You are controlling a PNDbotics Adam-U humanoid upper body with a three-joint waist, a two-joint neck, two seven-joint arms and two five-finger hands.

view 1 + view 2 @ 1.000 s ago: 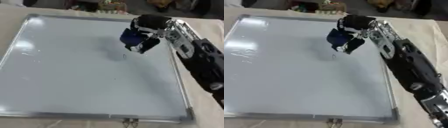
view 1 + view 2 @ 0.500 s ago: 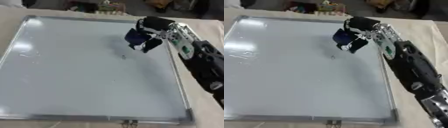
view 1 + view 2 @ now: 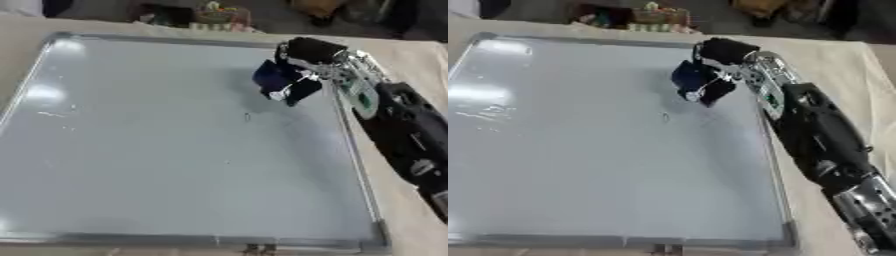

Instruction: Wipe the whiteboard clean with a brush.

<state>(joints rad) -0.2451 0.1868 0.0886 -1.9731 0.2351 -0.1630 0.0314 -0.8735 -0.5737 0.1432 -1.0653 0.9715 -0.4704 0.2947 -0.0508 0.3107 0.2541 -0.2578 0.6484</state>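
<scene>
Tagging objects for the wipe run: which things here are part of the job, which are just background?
Job: whiteboard; blue brush, held by the right hand; small dark mark left on the board.

Background: beige table cover; colourful clutter beyond the far edge.

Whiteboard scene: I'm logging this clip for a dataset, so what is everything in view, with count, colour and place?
Whiteboard: one, pale grey-white surface with a silver frame, lying flat and filling most of the view.
Mark: one, small and dark, on the board just below the brush.
Brush: one, dark blue, over the board's upper right area, held in the right hand.
Table covering: one, beige, showing around the board, mainly at the right.
Clutter: several unclear colourful items beyond the board's far edge.
Right hand: black, curled round the brush, its arm entering from the lower right.
Left hand: not in view.
</scene>
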